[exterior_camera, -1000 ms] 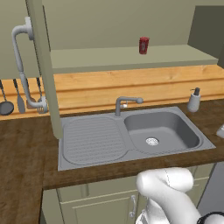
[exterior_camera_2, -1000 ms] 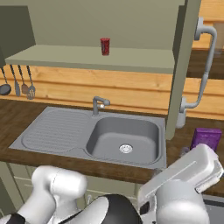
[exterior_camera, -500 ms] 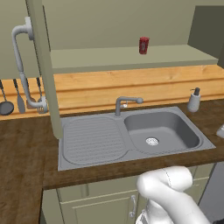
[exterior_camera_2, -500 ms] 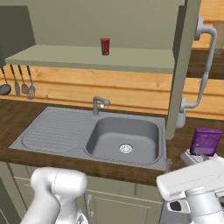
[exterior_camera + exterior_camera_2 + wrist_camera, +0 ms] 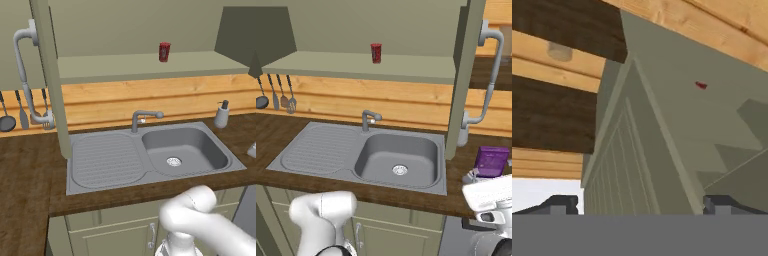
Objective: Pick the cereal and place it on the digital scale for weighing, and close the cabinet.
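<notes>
The cereal point(image 5: 491, 161) is standing upright on the digital scale just right of the sink point(image 5: 316, 150), beside the open cabinet point(image 5: 468, 65) door's lower edge. The gripper point(image 5: 639, 204), jaws spread wide and empty, is facing that door's panelled face, so a careless reach risks clipping the door or toppling the box. Against the earlier frames, the white arm is sitting lower and further right, leaving the box fully exposed.
</notes>
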Available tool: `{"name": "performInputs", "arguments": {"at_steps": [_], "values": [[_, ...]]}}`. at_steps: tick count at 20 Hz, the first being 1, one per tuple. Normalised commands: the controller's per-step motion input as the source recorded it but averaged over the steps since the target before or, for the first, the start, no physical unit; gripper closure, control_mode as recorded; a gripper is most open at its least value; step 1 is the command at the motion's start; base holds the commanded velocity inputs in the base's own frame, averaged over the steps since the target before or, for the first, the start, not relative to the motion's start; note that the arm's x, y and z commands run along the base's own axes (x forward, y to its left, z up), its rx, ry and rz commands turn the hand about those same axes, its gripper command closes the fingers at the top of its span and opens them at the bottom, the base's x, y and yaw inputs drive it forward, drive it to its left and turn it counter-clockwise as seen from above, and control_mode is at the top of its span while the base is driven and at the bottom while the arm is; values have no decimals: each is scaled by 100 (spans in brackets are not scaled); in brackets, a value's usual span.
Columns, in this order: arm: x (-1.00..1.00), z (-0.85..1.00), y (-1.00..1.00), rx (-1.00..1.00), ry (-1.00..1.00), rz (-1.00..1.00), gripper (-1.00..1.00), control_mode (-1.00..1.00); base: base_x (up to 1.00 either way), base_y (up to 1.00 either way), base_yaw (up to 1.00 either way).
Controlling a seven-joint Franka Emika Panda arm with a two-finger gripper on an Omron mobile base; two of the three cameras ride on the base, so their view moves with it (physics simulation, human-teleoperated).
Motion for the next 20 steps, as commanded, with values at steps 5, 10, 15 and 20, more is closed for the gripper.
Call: {"name": "performInputs", "arguments": {"at_steps": [5, 10, 15, 20], "values": [[15, 16, -19, 6, -19, 21, -100, -100, 0, 0, 0], [3, 0, 15, 0, -29, 13, -100, -100, 0, 0, 0], [5, 31, 4, 0, -23, 14, -100, -100, 0, 0, 0], [0, 86, 30, -7, -19, 11, -100, -100, 0, 0, 0]]}}
